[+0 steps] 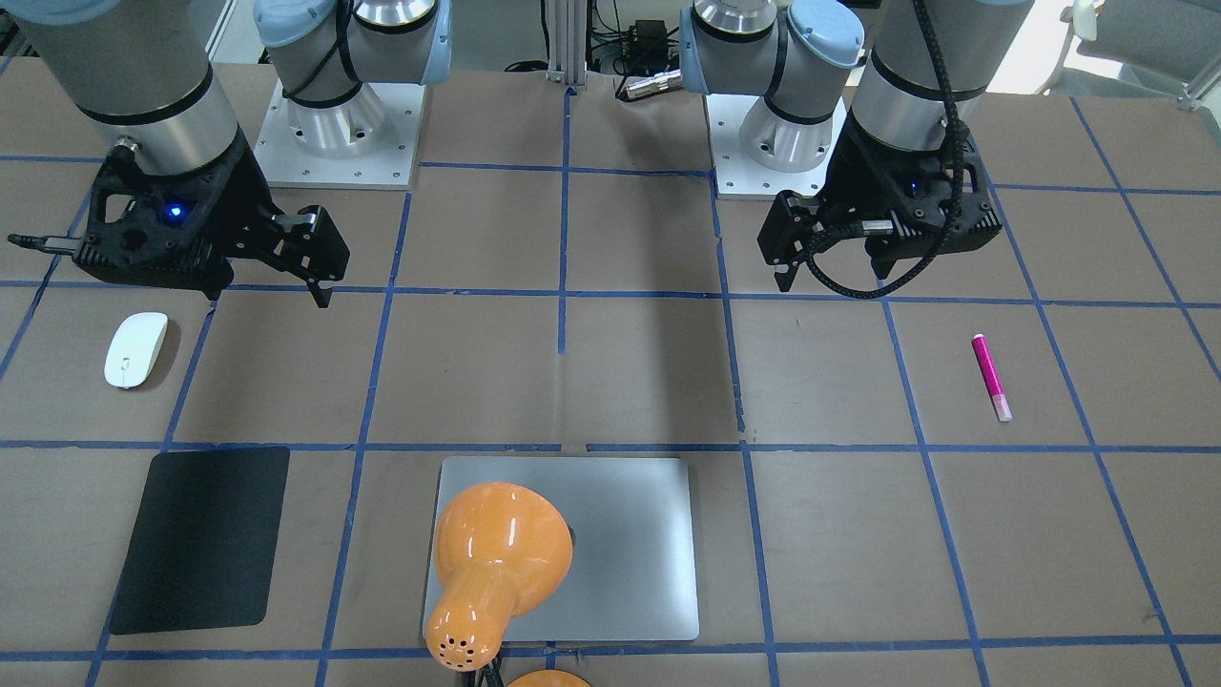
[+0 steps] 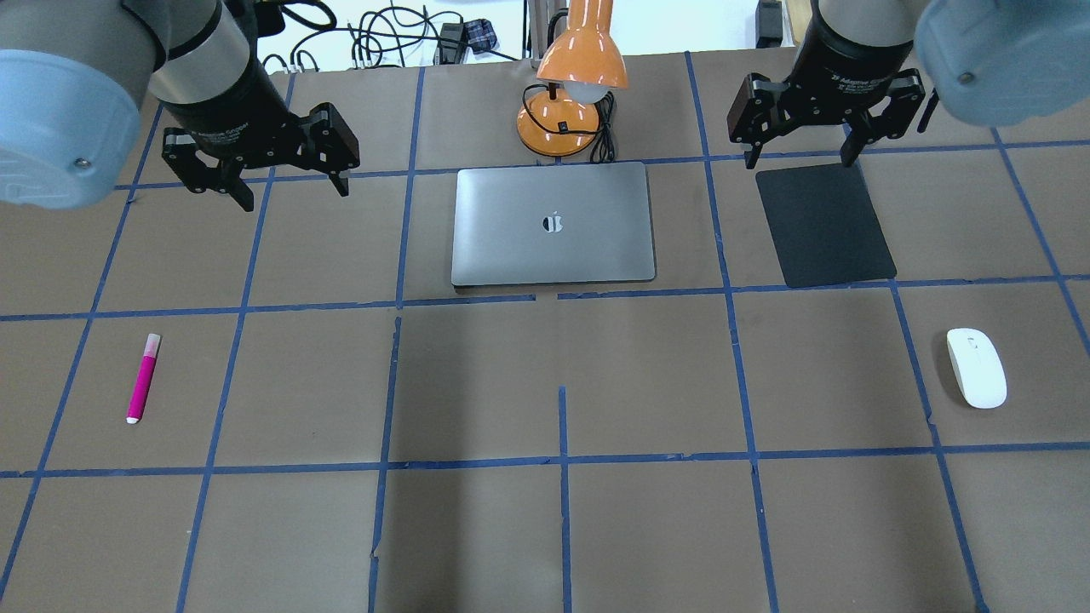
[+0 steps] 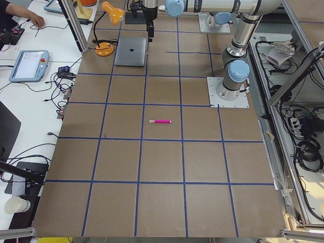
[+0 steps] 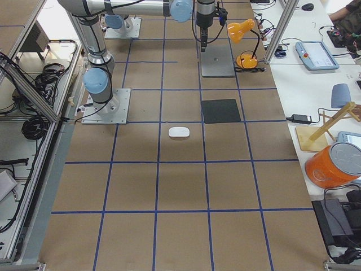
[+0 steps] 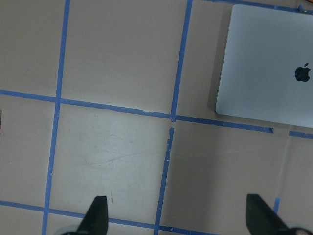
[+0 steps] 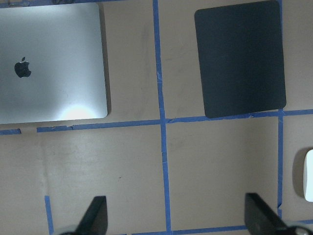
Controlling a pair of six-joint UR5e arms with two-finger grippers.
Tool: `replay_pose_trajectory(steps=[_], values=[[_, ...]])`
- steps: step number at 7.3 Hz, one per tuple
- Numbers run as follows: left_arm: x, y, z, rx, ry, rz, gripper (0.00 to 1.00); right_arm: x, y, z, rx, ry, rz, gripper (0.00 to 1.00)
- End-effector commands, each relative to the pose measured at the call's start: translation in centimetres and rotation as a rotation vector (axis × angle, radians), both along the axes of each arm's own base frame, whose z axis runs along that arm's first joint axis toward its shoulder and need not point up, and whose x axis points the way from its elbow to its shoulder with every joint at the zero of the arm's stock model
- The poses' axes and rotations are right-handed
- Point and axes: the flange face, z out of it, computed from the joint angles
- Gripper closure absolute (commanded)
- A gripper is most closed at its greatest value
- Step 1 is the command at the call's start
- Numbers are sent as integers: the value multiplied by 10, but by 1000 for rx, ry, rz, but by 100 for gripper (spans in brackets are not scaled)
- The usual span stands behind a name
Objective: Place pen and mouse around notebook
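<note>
The silver-grey notebook [image 2: 553, 247] lies shut at the table's far centre. The magenta pen [image 2: 142, 378] rests on the table at the near left, well away from the notebook. At the near right sits the white mouse [image 2: 976, 368], its edge also showing in the right wrist view [image 6: 308, 182]. My left gripper [image 2: 295, 196] hangs open and empty above the table, to the left of the notebook and beyond the pen. My right gripper [image 2: 799, 162] is open and empty too, over bare table by the near edge of the black mat [image 2: 824, 223]. In the left wrist view the notebook [image 5: 269, 63] fills the upper right corner.
An orange desk lamp [image 2: 570, 94] stands just behind the notebook, its shade leaning over the lid's far edge. The thin black mat lies right of the notebook. Blue tape lines grid the brown table. Both arm bases [image 1: 339, 124] sit at the robot's side.
</note>
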Motion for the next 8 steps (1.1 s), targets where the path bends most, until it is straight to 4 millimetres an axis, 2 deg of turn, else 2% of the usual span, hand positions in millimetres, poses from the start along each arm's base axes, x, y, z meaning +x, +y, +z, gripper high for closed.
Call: replay_pose_trajectory(steps=[1, 5, 7, 8], values=[[0, 0, -1, 2, 0, 0, 0, -1, 1, -4, 10, 1, 39, 0], [0, -3, 2, -4, -1, 0, 0, 4, 11, 2, 3, 2, 73, 0], [0, -4, -1, 0, -1, 0, 0, 2, 17, -20, 39, 8, 73, 0], [0, -1, 1, -3, 0, 0, 0, 1, 17, -20, 34, 5, 65, 0]])
